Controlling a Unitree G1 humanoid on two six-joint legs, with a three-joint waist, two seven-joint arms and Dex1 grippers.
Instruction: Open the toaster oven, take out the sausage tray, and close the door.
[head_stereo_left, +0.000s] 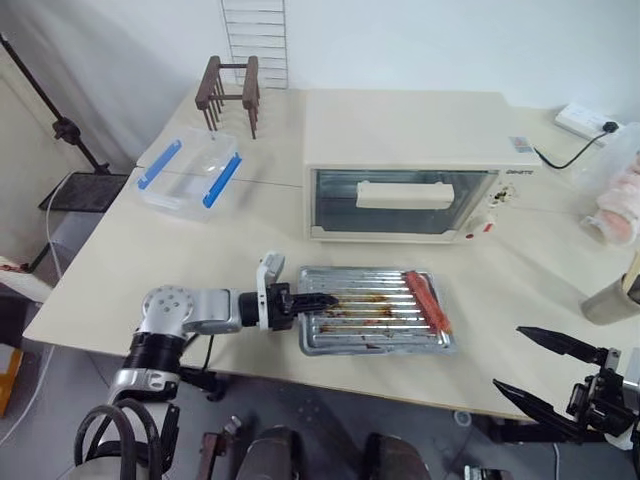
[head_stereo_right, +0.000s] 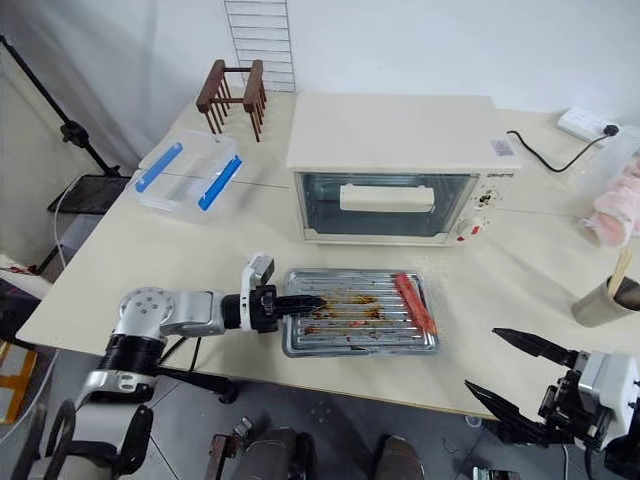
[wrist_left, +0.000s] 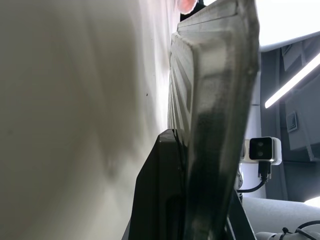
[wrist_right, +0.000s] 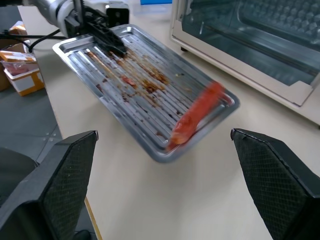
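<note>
Held just above the table (head_stereo_left: 120, 270) before the closed toaster oven (head_stereo_left: 410, 130), sausage tray (head_stereo_left: 375, 310) pinched at its edge by left gripper (head_stereo_left: 312, 300), right gripper (head_stereo_left: 535, 368) hanging spread wide and empty, left wrist: tray rim clamped between fingers (wrist_left: 165, 200), right wrist: sausage (wrist_right: 197, 115) resting on the tray's far end.

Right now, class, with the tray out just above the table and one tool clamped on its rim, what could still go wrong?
1. The left tool grips the sausage tray by one short edge alone, so it could tip.
2. The sausage lies loose at the far end and might roll off.
3. The tray's near edge sits close to the table edge; a pull could drag it over.
</note>
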